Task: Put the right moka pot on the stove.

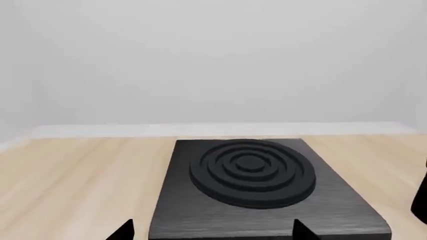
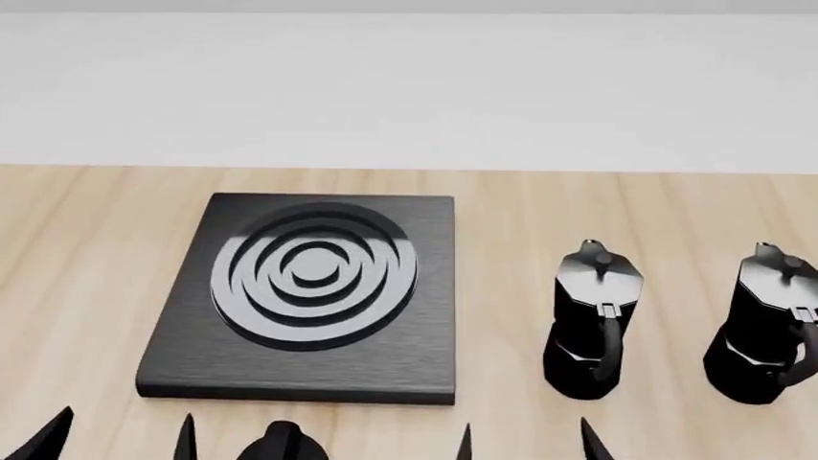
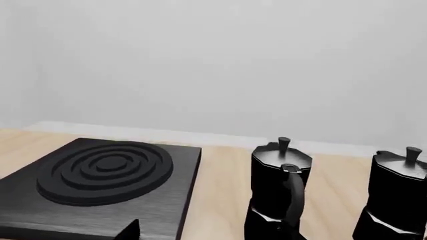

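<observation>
A pale wooden tabletop (image 2: 77, 287) runs back to a plain, evenly lit white wall (image 2: 409, 86).

The flat square black brushed stove (image 2: 313, 297) is lying at the left on the light wooden table (image 2: 511, 206). Two black faceted moka pots are standing to its right, apart: one (image 2: 592, 321) nearer it, the right moka pot (image 2: 767, 326) beyond.

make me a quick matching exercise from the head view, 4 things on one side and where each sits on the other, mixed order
Things:
1. stove
2. right moka pot
3. other moka pot
4. small black knob

Places:
A. far right of the table
B. left part of the table
C. near edge, in front of the stove
D. between the stove and the right moka pot

Pairs: 1-B, 2-A, 3-D, 4-C
</observation>
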{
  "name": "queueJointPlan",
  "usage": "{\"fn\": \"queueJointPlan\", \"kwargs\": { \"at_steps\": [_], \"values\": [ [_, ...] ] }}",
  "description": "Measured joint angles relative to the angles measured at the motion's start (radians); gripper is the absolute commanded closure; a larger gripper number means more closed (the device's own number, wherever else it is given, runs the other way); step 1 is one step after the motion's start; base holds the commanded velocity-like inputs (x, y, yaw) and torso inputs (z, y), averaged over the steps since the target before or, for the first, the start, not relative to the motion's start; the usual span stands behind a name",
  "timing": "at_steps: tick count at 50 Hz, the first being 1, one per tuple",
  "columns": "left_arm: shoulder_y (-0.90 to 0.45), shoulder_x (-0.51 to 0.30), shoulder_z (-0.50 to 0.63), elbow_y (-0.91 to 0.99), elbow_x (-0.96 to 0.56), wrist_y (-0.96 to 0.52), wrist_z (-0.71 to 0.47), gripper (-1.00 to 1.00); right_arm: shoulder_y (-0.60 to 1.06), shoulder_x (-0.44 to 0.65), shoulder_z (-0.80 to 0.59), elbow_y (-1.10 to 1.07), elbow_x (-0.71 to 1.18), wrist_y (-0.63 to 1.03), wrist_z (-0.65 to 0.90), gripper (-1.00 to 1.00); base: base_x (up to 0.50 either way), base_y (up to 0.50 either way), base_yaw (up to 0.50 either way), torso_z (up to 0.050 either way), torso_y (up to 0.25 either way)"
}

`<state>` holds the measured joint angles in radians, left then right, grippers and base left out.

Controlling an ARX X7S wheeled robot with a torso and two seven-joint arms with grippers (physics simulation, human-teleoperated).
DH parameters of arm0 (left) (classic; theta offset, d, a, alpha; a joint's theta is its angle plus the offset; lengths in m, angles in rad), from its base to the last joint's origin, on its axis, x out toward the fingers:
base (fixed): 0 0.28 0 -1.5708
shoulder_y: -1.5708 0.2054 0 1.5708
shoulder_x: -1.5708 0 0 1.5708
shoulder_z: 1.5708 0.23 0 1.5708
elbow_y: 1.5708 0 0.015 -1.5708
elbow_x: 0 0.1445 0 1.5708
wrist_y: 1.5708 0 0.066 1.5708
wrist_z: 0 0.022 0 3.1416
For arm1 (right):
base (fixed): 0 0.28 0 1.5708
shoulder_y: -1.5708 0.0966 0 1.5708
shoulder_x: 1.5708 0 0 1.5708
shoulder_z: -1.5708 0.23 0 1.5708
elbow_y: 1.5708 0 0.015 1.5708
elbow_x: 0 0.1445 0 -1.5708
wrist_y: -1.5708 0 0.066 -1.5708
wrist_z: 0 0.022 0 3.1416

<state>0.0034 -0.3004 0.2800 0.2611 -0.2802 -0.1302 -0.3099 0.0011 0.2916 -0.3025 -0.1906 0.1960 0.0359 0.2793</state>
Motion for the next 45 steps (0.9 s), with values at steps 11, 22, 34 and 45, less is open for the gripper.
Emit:
{"fn": "queueJointPlan", "kwargs": {
  "at_steps": [11, 22, 34, 45],
  "values": [
    [0.021, -0.059, -0.006, 0.289, -0.032, -0.213, -0.076, -1.00, -0.004, 0.047, 0.030, -0.198, 0.055, 0.138, 0.025, -1.00, 0.00, 0.00, 0.00, 0.000, 0.000],
    [0.006, -0.095, -0.019, 0.527, -0.076, -0.392, -0.143, -1.00, -0.009, 0.086, 0.071, -0.358, 0.126, 0.238, 0.043, -1.00, 0.00, 0.00, 0.00, 0.000, 0.000],
    [-0.013, -0.123, -0.030, 0.680, -0.123, -0.504, -0.204, -1.00, -0.006, 0.109, 0.094, -0.463, 0.172, 0.312, 0.068, -1.00, 0.00, 0.00, 0.00, 0.000, 0.000],
    [0.000, -0.140, -0.025, 0.699, -0.128, -0.487, -0.223, -1.00, -0.010, 0.108, 0.093, -0.471, 0.187, 0.312, 0.068, -1.00, 0.00, 0.00, 0.00, 0.000, 0.000]
  ]
}}
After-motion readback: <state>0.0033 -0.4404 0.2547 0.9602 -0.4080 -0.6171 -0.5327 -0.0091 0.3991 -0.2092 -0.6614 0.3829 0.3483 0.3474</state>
